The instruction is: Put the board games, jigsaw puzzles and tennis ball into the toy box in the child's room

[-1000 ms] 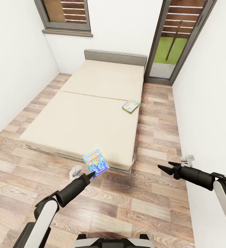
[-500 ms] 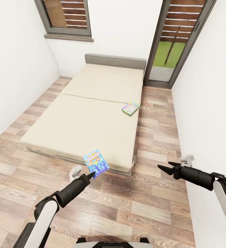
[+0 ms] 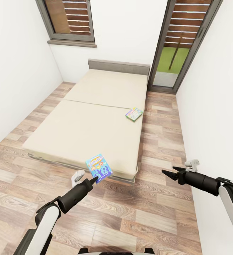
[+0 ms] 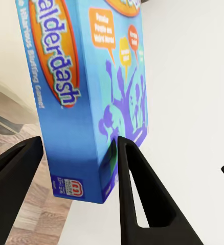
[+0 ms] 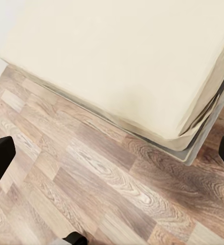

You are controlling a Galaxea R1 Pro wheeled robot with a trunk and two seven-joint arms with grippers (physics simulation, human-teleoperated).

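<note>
Straightening my torso now: the whole head view has shifted, the bed (image 3: 91, 117) sits smaller and more floor (image 3: 137, 212) opens up ahead of me, while both arms keep the same pose in frame. That's the torso moving, not the toys.

Left gripper (image 3: 94, 179) is clamped on the blue board game (image 3: 99, 167), holding it upright by its lower edge, out in front of the bed's foot. The left wrist view shows what the head camera can't: both dark fingers (image 4: 137, 189) pressed against the two faces of the box (image 4: 91, 97), lettering readable, a firm pinch as far as I can judge.

Right gripper (image 3: 170, 172) hangs empty with its fingers spread, out over bare planks. Its wrist view looks down on the mattress corner and floorboards, nothing between the tips.

Second game, the multicoloured one (image 3: 134, 114), lies flat on the mattress well beyond both grippers, near the bed's right edge.

So I reckon I'm in the carry step: one game in hand, one left on the bed. Next I either swing toward the table and toy box, or roll in so the free right gripper can reach that second box first.
</note>
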